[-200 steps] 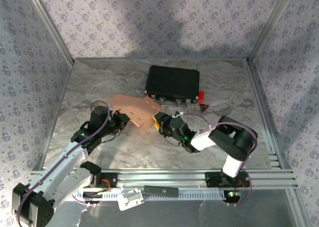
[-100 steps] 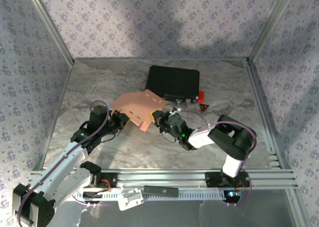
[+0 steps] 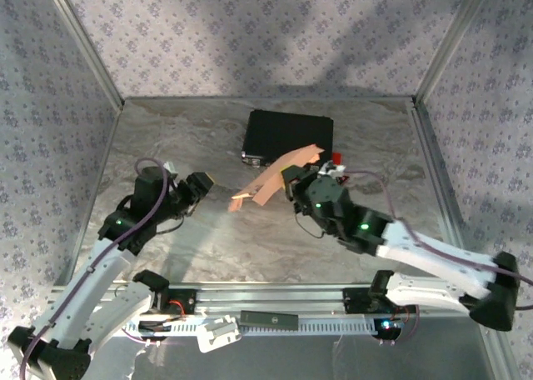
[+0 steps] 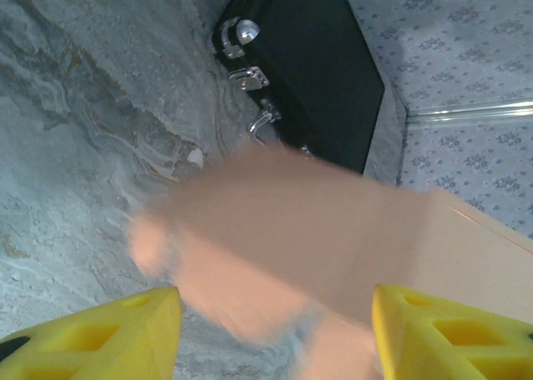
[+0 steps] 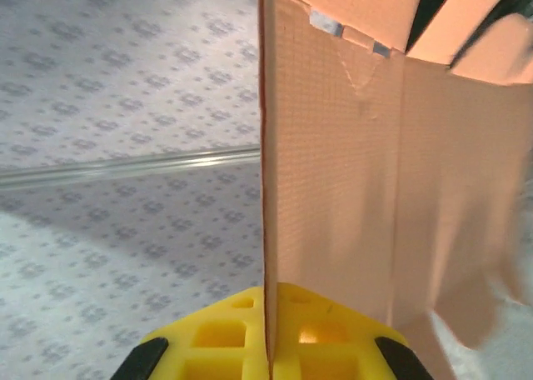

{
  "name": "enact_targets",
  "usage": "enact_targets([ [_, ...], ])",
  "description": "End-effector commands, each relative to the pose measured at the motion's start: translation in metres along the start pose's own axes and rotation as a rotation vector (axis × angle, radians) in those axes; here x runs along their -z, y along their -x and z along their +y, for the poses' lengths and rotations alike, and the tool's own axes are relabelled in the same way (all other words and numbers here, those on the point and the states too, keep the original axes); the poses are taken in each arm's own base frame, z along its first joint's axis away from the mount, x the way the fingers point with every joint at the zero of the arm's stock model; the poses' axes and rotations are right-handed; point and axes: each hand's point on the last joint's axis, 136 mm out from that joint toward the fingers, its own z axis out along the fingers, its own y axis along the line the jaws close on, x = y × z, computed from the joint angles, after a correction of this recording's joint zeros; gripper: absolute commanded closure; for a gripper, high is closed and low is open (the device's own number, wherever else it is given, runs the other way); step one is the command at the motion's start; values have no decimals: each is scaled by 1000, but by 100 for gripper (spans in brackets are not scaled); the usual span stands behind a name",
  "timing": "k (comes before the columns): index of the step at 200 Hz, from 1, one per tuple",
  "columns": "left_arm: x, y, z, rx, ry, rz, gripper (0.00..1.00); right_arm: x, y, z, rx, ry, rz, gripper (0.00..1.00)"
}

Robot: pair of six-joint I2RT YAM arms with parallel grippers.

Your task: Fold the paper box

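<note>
On the table (image 3: 216,238), the black case (image 3: 287,130) sits behind the paper box (image 3: 279,173).

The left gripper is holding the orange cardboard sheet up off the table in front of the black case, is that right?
Not quite: the right gripper holds the paper box up off the table in front of the black case. The right wrist view shows the sheet pinched between its fingers. The left gripper is open.
</note>
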Motion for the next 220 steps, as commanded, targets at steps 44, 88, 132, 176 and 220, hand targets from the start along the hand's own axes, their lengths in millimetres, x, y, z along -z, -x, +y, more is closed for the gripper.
enact_targets([
  [44, -8, -10, -3, -123, 63, 105, 40, 27, 45, -51, 50, -474, -239, 100],
  [88, -23, -25, -10, -365, 50, 125, 45, -83, 56, -94, -109, -565, -195, 100],
  [132, -47, -40, -16, -698, 125, -32, 37, -105, 60, -123, -170, -633, -202, 100],
  [176, -84, -51, -34, -978, 154, -297, 30, -106, 63, -136, -202, -672, -206, 100],
  [220, -93, -61, -46, -1129, 245, -515, 0, -109, 63, -141, -222, -691, -196, 100],
])
